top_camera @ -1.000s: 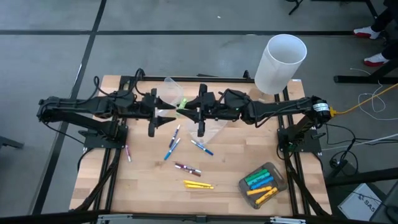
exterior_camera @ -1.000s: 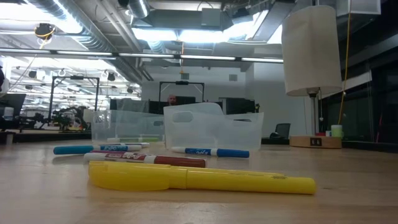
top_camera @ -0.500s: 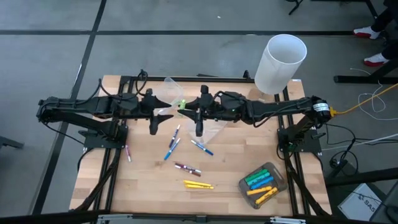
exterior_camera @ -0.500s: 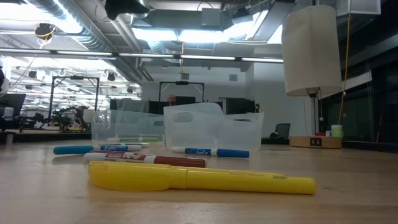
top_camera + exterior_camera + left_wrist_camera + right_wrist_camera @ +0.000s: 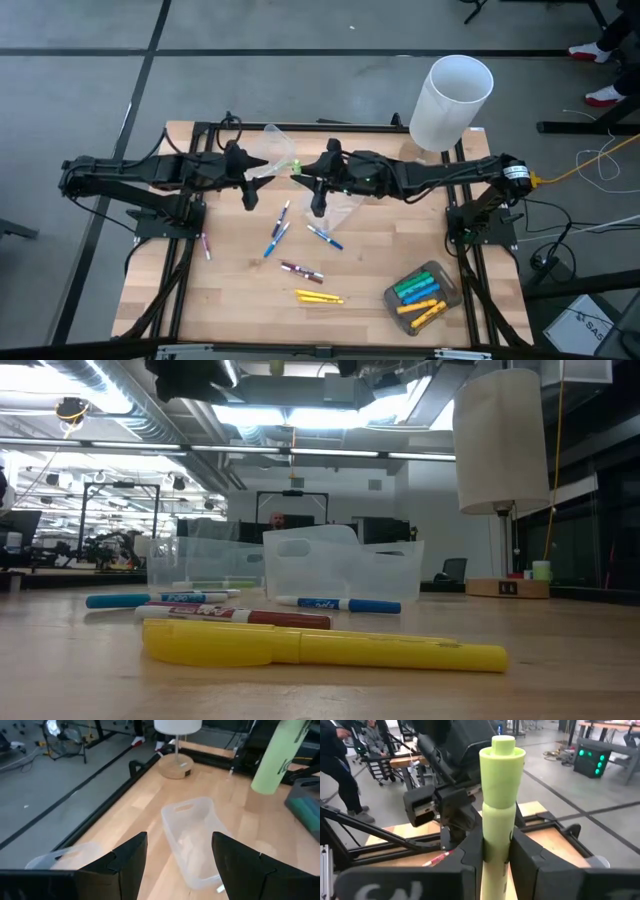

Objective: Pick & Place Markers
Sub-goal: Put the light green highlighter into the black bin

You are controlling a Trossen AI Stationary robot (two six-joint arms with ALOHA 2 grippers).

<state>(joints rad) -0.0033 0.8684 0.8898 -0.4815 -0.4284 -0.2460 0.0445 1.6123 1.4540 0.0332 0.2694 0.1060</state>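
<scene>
Clamping a light green marker (image 5: 498, 815) upright between its fingers, the right gripper (image 5: 300, 172) hangs above the back of the table (image 5: 230, 300), close to the left gripper (image 5: 178, 857), whose fingers stand wide apart and empty over a clear tub (image 5: 195, 840) (probably the drop-off, judging by the pairing). The marker sits squarely in the right jaws, its body rising well clear of the fingertips. Other markers (image 5: 285, 235) lie scattered on the wood nearer the front, and several more rest in a tray (image 5: 450, 290) at the front right corner.
</scene>
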